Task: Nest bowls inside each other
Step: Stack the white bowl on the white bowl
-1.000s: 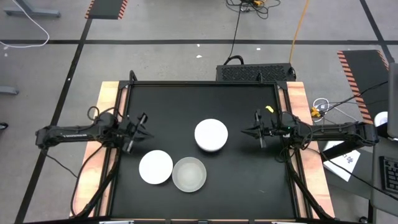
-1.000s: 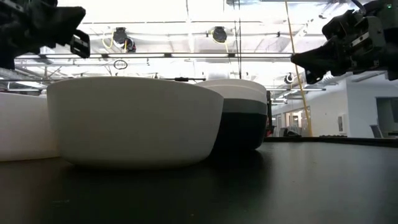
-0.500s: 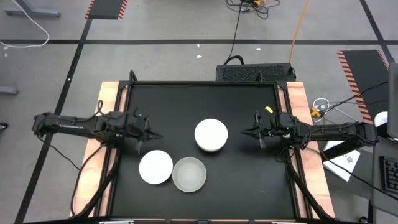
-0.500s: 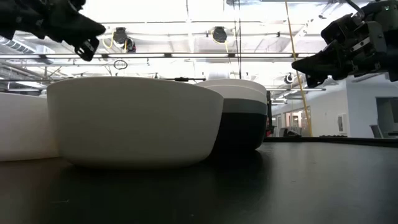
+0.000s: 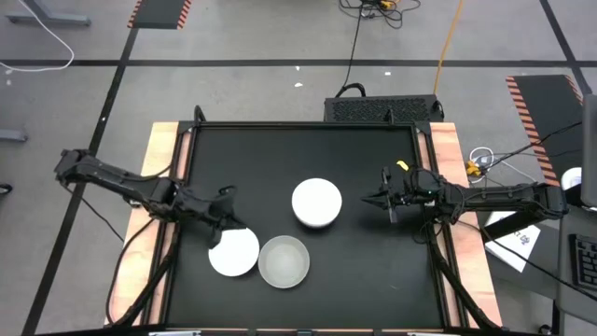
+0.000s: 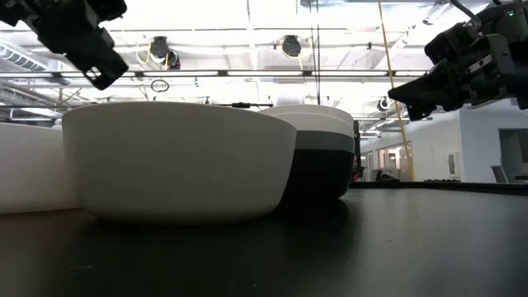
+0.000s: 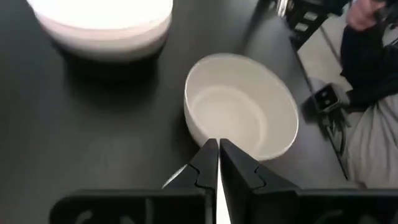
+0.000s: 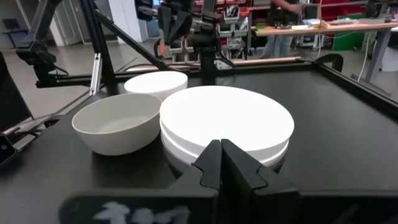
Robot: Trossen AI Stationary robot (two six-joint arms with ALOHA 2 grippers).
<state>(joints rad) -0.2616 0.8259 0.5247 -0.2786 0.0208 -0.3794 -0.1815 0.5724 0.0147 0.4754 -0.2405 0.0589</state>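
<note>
I see left end effector (image 5: 227,224) clenched, empty, over round white bowl (image 5: 233,251) at 11 o'clock rim; right end effector (image 5: 371,197) clenched, 3 o'clock of nested bowl stack (image 5: 316,203).

No readable text in any view.

The bowls (image 5: 316,203), the bench (image 5: 373,271) and both arms carry no lettering, label or number that can be made out. A sheet of paper (image 5: 516,241) on the desk beside the bench's right edge has dark printed marks, too small to read. The orange-and-black striped mats (image 5: 539,103) on the floor show only hazard stripes, no words. In the right wrist view the shelves in the room behind hold coloured items whose markings are too blurred to tell.
</note>
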